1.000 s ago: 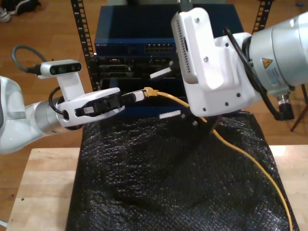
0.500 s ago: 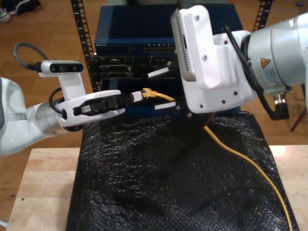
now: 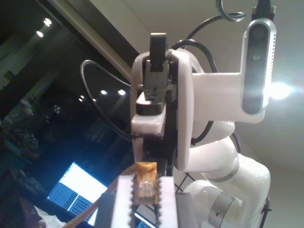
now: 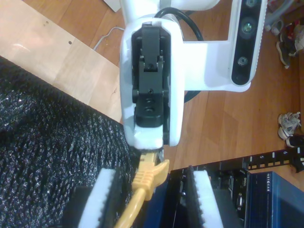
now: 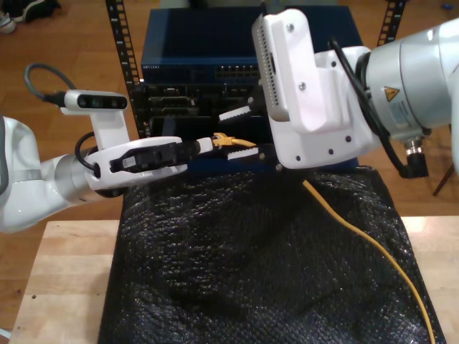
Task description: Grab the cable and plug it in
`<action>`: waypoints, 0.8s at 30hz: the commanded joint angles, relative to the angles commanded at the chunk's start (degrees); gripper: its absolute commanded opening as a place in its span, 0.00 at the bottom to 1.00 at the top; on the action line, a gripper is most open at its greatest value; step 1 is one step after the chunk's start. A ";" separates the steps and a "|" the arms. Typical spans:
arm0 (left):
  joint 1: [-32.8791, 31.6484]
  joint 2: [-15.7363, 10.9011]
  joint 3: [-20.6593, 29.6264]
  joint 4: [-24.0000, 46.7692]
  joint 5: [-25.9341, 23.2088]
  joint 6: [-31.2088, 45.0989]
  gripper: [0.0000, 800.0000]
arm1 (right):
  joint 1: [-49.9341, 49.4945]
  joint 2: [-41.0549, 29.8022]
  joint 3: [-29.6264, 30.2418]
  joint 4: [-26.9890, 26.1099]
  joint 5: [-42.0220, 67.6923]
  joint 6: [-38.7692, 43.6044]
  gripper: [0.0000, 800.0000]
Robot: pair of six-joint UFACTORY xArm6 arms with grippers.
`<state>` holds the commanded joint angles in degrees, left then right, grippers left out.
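My first pincer is clenched on the cable's plug, held in the air before the rack. My second pincer is spread astride it. It's a light, limp cord with a brittle clip, so I'd hold the stiffer boot.

Words and signs you can read

NETGEAR on the blue box; a yellow warning triangle on the arm.
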<state>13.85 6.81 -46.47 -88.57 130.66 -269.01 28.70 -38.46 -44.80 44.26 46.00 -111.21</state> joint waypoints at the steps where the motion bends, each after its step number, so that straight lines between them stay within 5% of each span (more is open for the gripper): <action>1: 0.00 0.00 0.00 0.00 0.00 -0.26 0.02 | 0.00 0.00 0.00 0.18 0.00 0.00 0.40; 24: -0.09 0.53 -0.09 0.00 0.88 -2.99 0.02 | 0.88 0.79 0.00 1.58 0.00 0.09 0.29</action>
<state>13.76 7.34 -46.56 -88.57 131.54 -272.00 29.58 -37.67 -44.80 45.85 46.00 -111.12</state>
